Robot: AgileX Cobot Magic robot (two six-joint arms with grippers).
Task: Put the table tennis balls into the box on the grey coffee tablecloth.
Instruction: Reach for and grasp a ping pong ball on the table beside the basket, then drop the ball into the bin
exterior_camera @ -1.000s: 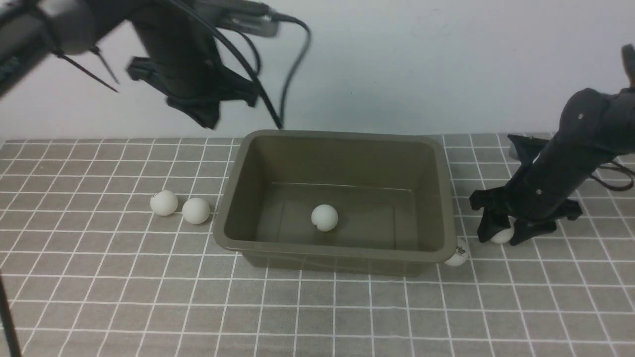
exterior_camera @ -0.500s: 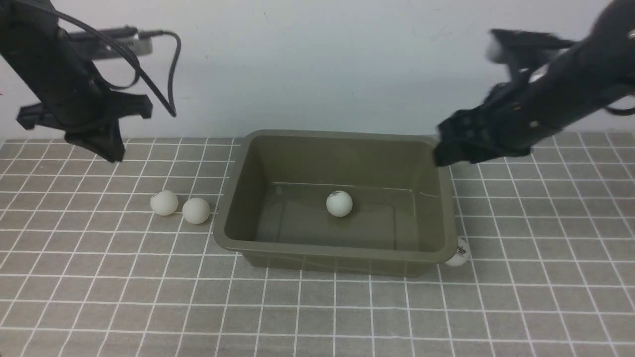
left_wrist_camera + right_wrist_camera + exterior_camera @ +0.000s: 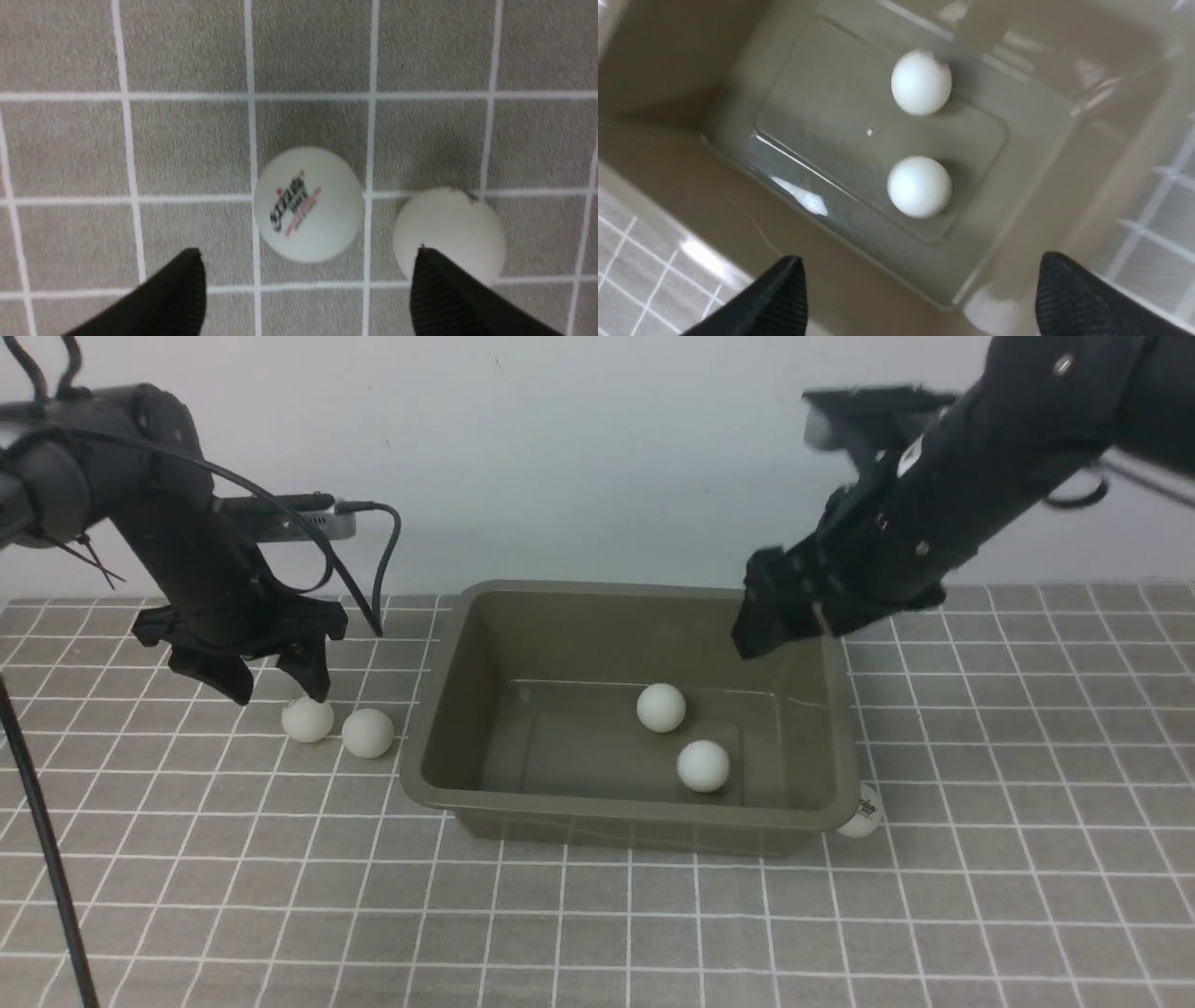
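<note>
The olive-grey box [image 3: 439, 709] stands mid-cloth with two table tennis balls inside, one further back [image 3: 661, 707] and one nearer [image 3: 703, 765]; both show in the right wrist view [image 3: 920, 82] [image 3: 919, 186]. My right gripper [image 3: 780, 625] is open and empty above the box's back right corner. Two balls [image 3: 307, 720] [image 3: 368, 733] lie left of the box. My left gripper [image 3: 278, 686] is open just above the leftmost one [image 3: 308, 204]; the other ball [image 3: 451, 231] sits beside one fingertip. A fifth ball [image 3: 861, 812] rests against the box's front right corner.
The grey coffee tablecloth [image 3: 597, 915] covers the whole table up to a pale wall behind. A black cable [image 3: 378, 560] hangs from the left arm near the box's back left corner.
My right gripper has let a ball go into the box, which now holds two. My left gripper has come down over the two balls left of the box.
</note>
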